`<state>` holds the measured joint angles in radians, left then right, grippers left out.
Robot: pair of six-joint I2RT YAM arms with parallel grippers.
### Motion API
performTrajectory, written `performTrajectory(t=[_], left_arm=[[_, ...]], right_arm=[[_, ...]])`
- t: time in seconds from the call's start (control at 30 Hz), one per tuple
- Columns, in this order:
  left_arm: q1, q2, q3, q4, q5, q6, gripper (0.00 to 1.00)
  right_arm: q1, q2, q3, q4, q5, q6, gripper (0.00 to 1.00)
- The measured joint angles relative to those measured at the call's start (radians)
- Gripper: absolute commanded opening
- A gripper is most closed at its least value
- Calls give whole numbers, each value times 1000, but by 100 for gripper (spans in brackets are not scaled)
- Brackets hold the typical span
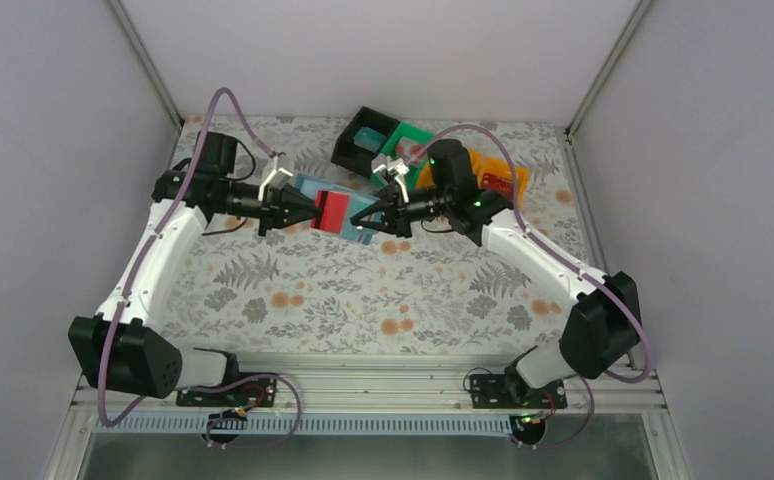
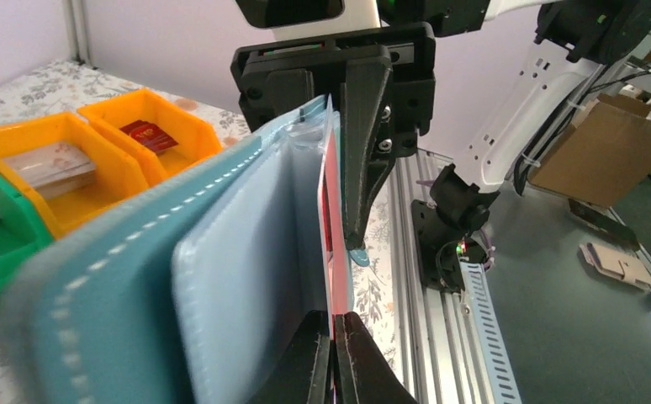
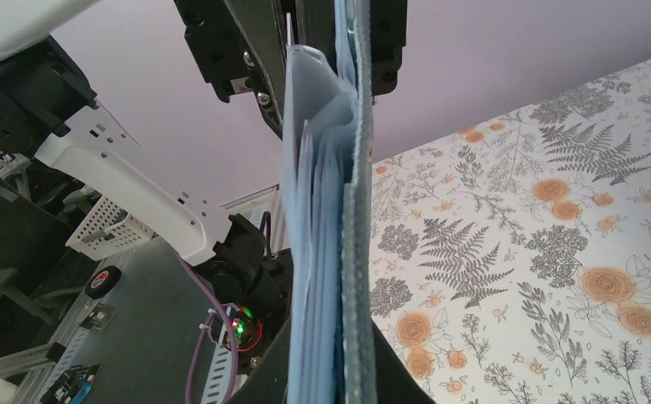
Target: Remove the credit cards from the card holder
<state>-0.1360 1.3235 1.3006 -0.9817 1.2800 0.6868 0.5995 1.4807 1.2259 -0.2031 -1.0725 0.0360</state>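
Note:
The blue-teal card holder [image 1: 310,187] hangs open above the table's middle, held between the two arms. My right gripper [image 1: 361,216] is shut on one edge of it; in the right wrist view the card holder [image 3: 326,210] runs upright between my right gripper's [image 3: 332,358] jaws. My left gripper [image 1: 315,212] is shut on a red credit card [image 1: 334,211]. In the left wrist view the thin red card [image 2: 330,227] stands edge-on in my left gripper [image 2: 334,324], still against the card holder's [image 2: 137,278] pale inner pocket. Other cards in the pockets are hidden.
A black bin [image 1: 363,135], a green bin [image 1: 403,145] and two orange bins [image 1: 498,175] stand at the back of the floral table. One orange bin [image 2: 162,126] holds a red card [image 2: 147,135]. White walls enclose the table on three sides.

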Motion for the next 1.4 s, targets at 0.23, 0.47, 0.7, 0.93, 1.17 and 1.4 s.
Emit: performTrajectory(t=[0.23, 0.47, 0.7, 0.93, 1.17, 1.4], left_arm=[[97, 6, 34, -29, -54, -24, 2], [274, 48, 23, -22, -171, -20, 2], [283, 8, 15, 5, -190, -26, 2], [262, 3, 14, 23, -169, -49, 2], [260, -37, 10, 29, -153, -61, 2], [220, -40, 93, 11, -78, -87, 2]], right_arm=[[-70, 21, -17, 1, -6, 59, 4], [-108, 256, -50, -27, 8, 127, 5], [-63, 520, -48, -34, -1, 177, 12], [-80, 599, -18, -94, 73, 195, 52], [-179, 377, -46, -142, 405, 264, 59], [-25, 19, 18, -116, 542, 152, 66]])
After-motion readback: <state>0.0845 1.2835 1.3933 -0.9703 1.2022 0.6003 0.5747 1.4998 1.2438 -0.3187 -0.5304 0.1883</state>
